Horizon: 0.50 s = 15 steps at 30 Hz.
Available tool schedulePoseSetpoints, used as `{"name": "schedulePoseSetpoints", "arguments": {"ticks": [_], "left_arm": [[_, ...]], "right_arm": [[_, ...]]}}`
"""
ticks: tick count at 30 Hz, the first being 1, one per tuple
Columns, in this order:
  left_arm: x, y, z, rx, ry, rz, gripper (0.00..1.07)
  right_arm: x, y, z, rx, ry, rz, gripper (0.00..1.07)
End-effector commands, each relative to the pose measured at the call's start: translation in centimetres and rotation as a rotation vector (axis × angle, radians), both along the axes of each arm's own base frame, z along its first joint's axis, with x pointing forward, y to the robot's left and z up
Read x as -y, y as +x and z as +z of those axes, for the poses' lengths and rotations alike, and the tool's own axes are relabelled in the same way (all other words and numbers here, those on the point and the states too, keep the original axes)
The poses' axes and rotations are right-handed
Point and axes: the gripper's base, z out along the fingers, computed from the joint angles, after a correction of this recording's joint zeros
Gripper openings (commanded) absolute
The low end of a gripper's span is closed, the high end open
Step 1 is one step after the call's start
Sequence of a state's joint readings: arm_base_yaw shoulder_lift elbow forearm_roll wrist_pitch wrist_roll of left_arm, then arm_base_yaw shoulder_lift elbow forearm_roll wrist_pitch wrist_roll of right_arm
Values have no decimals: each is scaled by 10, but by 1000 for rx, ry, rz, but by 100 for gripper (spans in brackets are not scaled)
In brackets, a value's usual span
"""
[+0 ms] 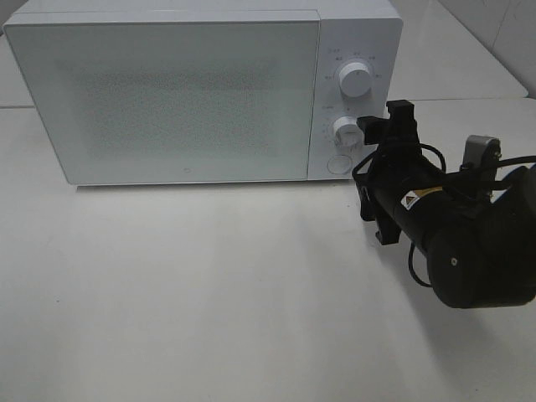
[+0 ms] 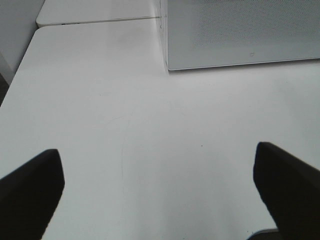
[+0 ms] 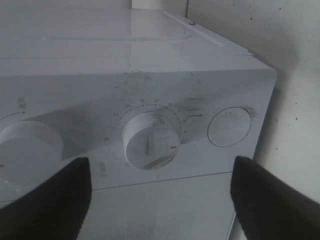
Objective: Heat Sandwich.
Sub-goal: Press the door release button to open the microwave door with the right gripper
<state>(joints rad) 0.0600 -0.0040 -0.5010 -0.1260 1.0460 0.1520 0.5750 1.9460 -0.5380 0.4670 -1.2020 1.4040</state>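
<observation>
- On the white table stood a white microwave, towards the far side, and its speckled door was shut.
- On the control panel at the right of the door there were three things in one column: an upper knob, a lower knob and, lowest, a round button.
- The right gripper was held in front of this panel, close to the lower knob, with the black arm reaching in from the right side of the exterior view.
- In the right wrist view its two dark fingers stood wide apart, one on each side of the lower knob. The jaws were released, and they clasped nothing.
- I could not tell whether a fingertip touched the panel or the knob. In the exterior view one tip appeared just beside the lower knob.
- The lower knob had a small red mark on its face, and small marks ran in an arc around it.
- The left gripper hovered over a bare part of the table, in front of the microwave's left corner and apart from it.
- Its fingers were spread far from each other, so it was also released and grasped nothing.
- The sandwich was not visible in any of the three views, so I cannot tell where it was. The door surface did not let me see inside.
</observation>
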Motion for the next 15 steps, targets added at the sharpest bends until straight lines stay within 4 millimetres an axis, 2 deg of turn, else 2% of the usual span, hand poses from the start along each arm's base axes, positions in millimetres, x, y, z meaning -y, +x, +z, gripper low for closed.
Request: {"name": "schedulePoseSetpoints", "arguments": {"ticks": [1,8,15], "left_arm": [[1,-3,-1,28,-6,-9,98],[1,-3,-1,28,-6,-9,98],[1,-3,-1,28,-6,-9,98]], "right_arm": [[6,-10,15,78,-11,28,76],[9,-25,20,13,-66,102,76],[5,-34,28,-71,-235,242,76]]}}
